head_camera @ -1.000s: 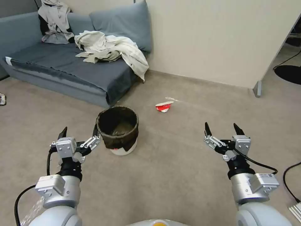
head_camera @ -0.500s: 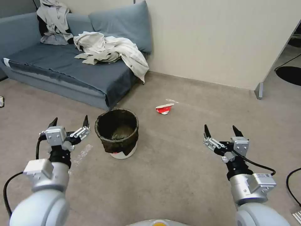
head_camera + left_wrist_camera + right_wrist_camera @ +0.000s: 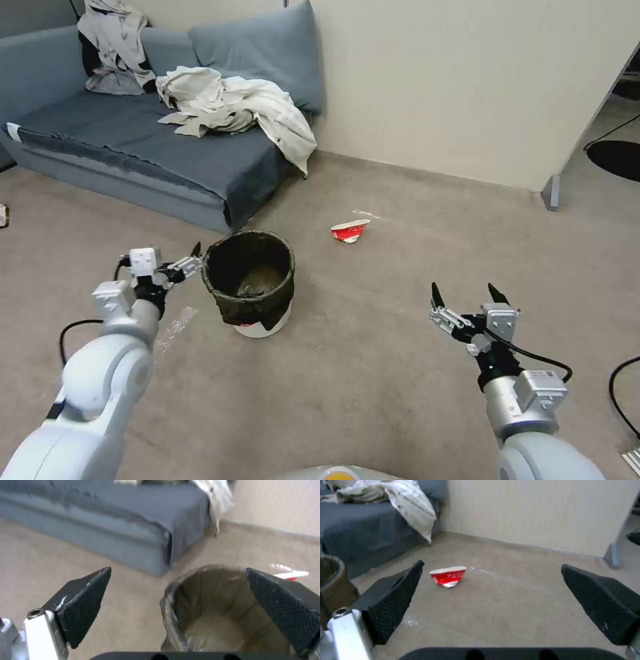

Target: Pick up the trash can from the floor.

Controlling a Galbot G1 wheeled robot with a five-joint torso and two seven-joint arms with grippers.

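Since the earlier frame the left end effector (image 3: 189, 261) has swung forward and inward, ending just beside the trash can (image 3: 250, 277) at its 9 o'clock rim, jaws spread wide. In the left wrist view that rim (image 3: 173, 597) lies between the two fingers (image 3: 83, 605). Upright on the floor (image 3: 373, 347), the can has a vertical axis. Well off at its 4 o'clock, the right end effector (image 3: 465, 299) hangs wide open, clearly the farther one.
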